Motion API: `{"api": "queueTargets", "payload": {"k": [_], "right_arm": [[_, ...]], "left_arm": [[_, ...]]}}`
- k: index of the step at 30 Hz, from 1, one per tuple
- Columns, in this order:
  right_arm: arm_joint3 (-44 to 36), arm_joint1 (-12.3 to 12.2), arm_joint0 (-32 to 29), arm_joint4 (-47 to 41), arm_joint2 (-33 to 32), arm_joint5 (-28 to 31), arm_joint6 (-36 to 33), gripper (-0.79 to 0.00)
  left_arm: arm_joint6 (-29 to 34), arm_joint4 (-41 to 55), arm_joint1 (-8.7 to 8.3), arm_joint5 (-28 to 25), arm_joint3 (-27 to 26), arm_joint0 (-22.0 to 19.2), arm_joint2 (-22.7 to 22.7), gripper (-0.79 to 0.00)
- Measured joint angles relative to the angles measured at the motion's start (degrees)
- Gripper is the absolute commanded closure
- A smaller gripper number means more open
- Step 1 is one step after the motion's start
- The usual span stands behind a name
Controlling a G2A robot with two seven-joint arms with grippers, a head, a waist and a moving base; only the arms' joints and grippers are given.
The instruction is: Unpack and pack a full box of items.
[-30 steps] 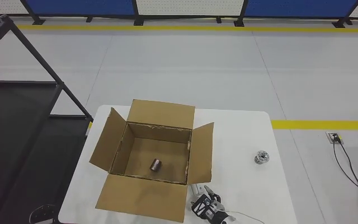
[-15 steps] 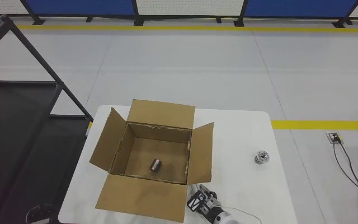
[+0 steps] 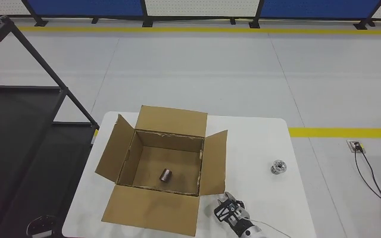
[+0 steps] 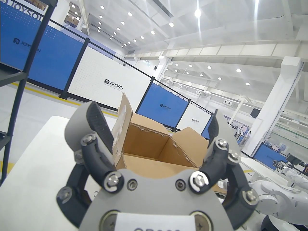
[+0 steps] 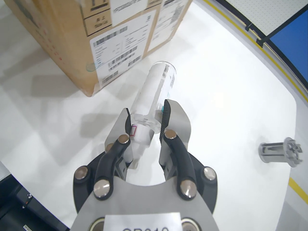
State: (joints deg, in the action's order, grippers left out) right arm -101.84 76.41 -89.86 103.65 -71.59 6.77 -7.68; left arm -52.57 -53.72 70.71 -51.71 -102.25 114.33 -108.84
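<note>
An open cardboard box (image 3: 169, 122) stands on the white table (image 3: 256, 143), flaps spread. A small dark cylinder (image 3: 165, 174) lies on the box floor. My right gripper (image 3: 228, 209) is near the table's front edge, just off the box's near right corner. In the right wrist view it (image 5: 146, 116) is shut on a clear plastic tube (image 5: 156, 85), whose far end points at the labelled box wall (image 5: 96, 25). My left gripper (image 4: 155, 114) is open and holds nothing, high by the table's front left corner, facing the box (image 4: 149, 143).
A small grey spool (image 3: 277, 166) stands upright on the table to the right of the box, seen also as the spool (image 5: 280, 153) in the right wrist view. A black metal rack (image 3: 36, 89) stands left of the table.
My right gripper, now holding the clear tube, has shifted a little to the right along the table's front edge. The box, cylinder and spool have not moved.
</note>
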Motion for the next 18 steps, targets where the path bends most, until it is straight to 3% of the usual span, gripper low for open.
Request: {"api": "queueTargets", "payload": {"k": [5,10,14,18], "right_arm": [[-7.02,-0.77,-5.64,-2.45,-4.92,0.08,2.82,0.000],[-13.73,-1.09,-10.73,-3.57,-9.31,-4.29,4.29,0.000],[-22.43,-1.28,-15.56,-1.50,-11.94,-8.03,4.36,0.000],[-32.04,-1.53,-19.29,2.35,-12.21,-7.45,4.62,0.000]], "left_arm": [[0.80,0.13,0.22,-0.80,0.23,-0.53,-0.19,-0.785],[1.54,0.09,0.41,-1.54,0.37,-0.86,-0.48,-0.785],[2.30,0.66,0.56,-2.30,0.47,-1.01,-0.98,-0.785],[3.07,1.34,0.69,-3.07,0.67,-1.26,-1.47,-0.785]]}}
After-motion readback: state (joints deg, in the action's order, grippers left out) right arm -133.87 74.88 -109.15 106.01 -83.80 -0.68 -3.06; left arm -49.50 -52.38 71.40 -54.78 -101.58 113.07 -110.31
